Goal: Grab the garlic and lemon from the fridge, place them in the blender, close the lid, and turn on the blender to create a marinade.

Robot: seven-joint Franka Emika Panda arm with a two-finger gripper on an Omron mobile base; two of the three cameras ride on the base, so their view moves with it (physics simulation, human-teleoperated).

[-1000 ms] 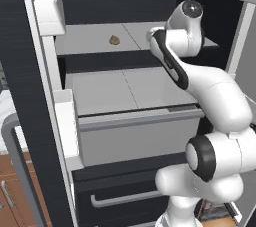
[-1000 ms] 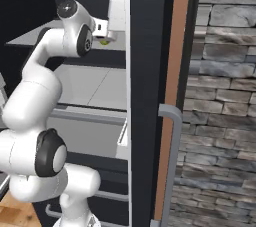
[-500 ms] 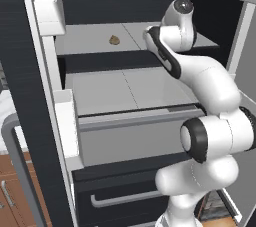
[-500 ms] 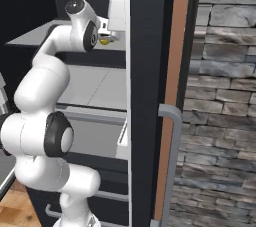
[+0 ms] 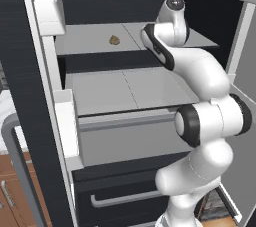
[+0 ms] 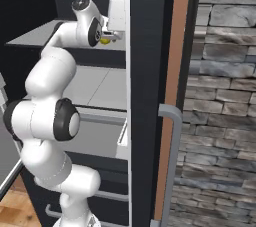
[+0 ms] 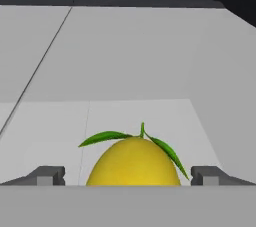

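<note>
My fingers [image 7: 128, 177] are spread wide, one dark tip to each side of the lemon [image 7: 134, 163], with a gap between each tip and the fruit, so nothing is pinched. The lemon sits on the light grey upper shelf [image 7: 130, 66] of the fridge [image 5: 30, 96], yellow, with a small stem and two green leaves at its top. In the right base view a bit of the lemon [image 6: 105, 40] shows just beyond my hand, beside the white door bin [image 6: 117, 16]. The garlic [image 5: 114, 40] lies on the same shelf, well apart from the lemon, nearer the fridge's left wall. Below that shelf are a second grey shelf [image 5: 125, 88] and a drawer [image 5: 125, 143].
</note>
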